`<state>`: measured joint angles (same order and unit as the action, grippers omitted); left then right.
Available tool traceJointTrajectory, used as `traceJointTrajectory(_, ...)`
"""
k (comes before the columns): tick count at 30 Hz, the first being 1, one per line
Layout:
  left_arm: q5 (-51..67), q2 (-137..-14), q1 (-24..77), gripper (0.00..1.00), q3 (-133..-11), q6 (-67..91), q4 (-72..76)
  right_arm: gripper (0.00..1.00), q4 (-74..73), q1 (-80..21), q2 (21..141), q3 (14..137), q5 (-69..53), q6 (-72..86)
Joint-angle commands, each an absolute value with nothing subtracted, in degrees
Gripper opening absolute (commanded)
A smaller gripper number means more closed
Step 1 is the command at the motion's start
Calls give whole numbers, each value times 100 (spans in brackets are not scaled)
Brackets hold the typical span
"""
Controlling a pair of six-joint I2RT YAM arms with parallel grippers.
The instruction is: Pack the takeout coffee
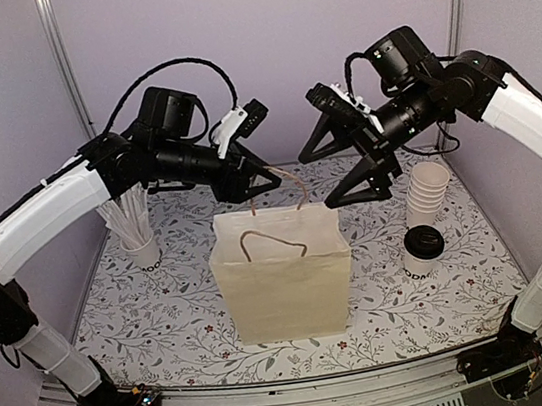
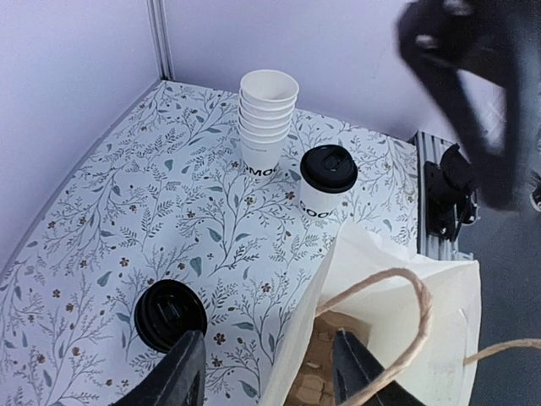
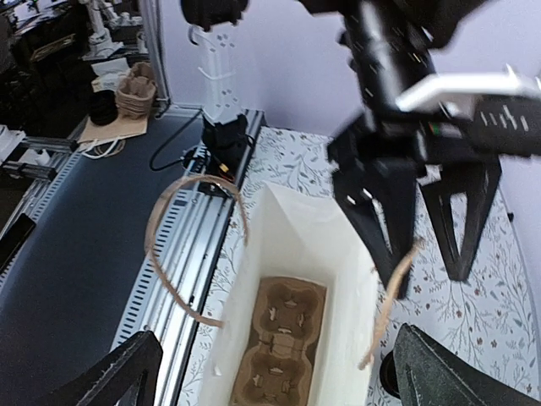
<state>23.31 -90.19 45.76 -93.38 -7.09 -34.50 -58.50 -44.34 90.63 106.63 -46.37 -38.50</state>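
The takeout coffee (image 1: 422,247), a white cup with a black lid, stands on the table right of the open paper bag (image 1: 282,277). It also shows in the left wrist view (image 2: 328,182). My left gripper (image 1: 256,179) is open and empty over the bag's far rim. In its own view (image 2: 266,376) one finger is over the bag's opening and one is over the table. My right gripper (image 1: 342,168) is open wide and empty above the bag's right rear corner; its own view (image 3: 287,381) looks down into the bag (image 3: 304,237).
A brown cardboard cup carrier (image 3: 283,347) lies in the bag's bottom. A stack of lidless white cups (image 1: 427,191) stands behind the coffee. A cup of stir sticks (image 1: 141,246) stands at the left. A loose black lid (image 2: 169,315) lies behind the bag.
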Motion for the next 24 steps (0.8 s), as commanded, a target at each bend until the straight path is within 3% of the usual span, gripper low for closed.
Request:
traceJointTrajectory(1, 2744, -9350, 4539, 50, -9577, -556, -3307, 95, -6083, -5009, 8868, 10498, -5220, -4032)
traceJointTrajectory(9, 2725, -9259, 4571, 21, -9512, -412, -3320, 75, -5234, -5875, 9067, 10081, -4122, -3278)
traceJointTrajectory(11, 2732, -9190, 4570, 19, -9444, -345, -3339, 67, -5104, -5893, 9178, 10118, -3913, -3026)
traceJointTrajectory(13, 2742, -9102, 4581, 15, -9372, -284, -3352, 50, -5090, -5914, 9305, 10280, -3722, -2884)
traceJointTrajectory(16, 2733, -8957, 4588, 1, -9325, -211, -3435, 7, -5104, -5923, 9468, 10650, -3739, -2765)
traceJointTrajectory(17, 2741, -8908, 4592, 0, -9330, -169, -3475, 0, -5092, -5924, 9466, 10766, -3804, -2756)
traceJointTrajectory(24, 2657, -8615, 4641, 0, -9766, 44, -3767, 0, -5197, -5924, 9360, 11691, -4345, -2949)
